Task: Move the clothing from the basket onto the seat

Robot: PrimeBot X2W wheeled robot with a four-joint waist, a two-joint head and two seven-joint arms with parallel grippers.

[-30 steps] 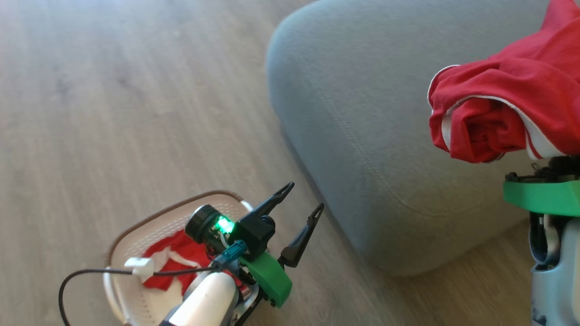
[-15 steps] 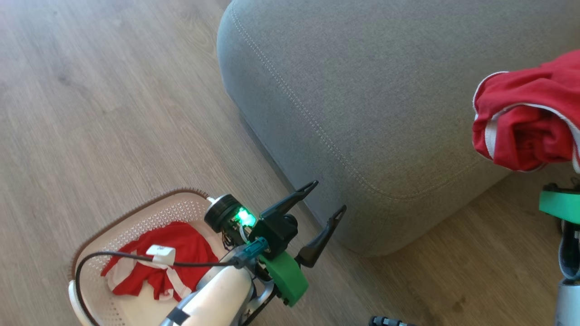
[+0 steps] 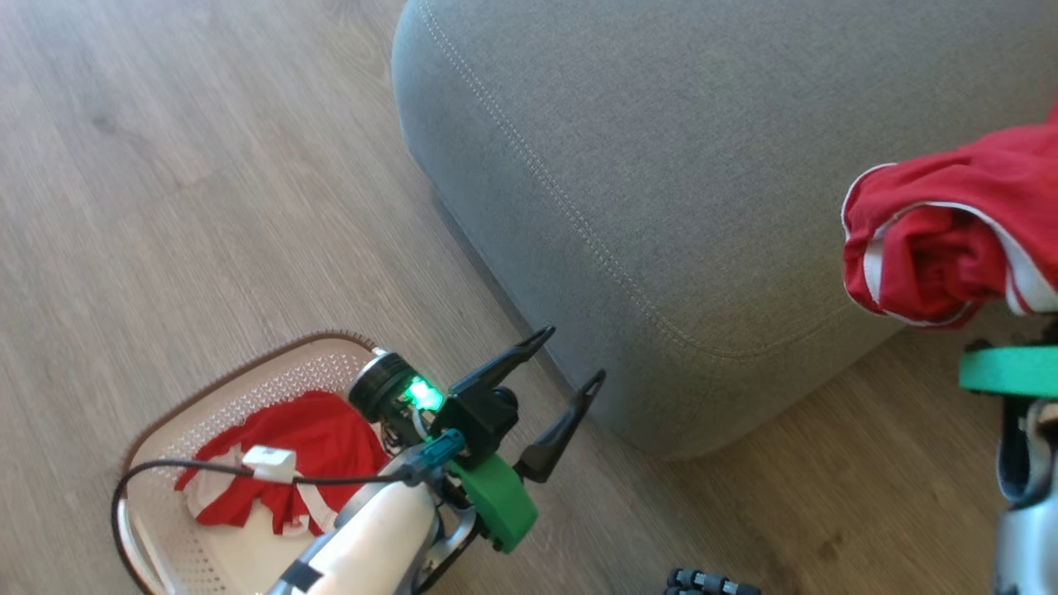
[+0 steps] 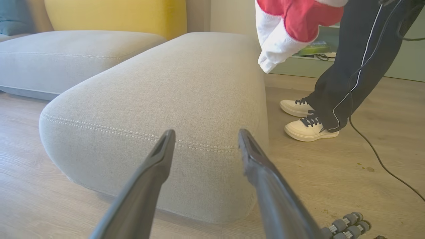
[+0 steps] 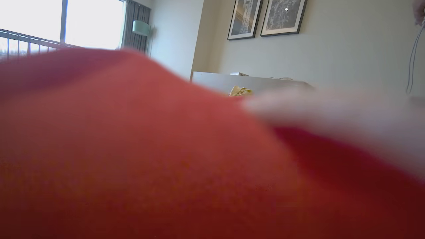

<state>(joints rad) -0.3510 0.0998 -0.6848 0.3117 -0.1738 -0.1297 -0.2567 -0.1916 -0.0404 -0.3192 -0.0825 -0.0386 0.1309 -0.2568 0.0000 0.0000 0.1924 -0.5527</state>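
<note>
Left claw (image 3: 576,354): empty, fingers spread wide, poised just beside the basket (image 3: 248,388) and near the corner of the seat (image 3: 661,165). Right claw (image 3: 1004,370): fingers buried under a red garment (image 3: 934,256), which is held aloft by the seat's end. It is closed on the garment. Striped garment (image 3: 281,463): lies crumpled in the basket. Assessment: the fabric is light and limp and will likely sag and trail, with little slip risk. Recommend pinching a raised fold near the bundle's middle, not a loose hem.
</note>
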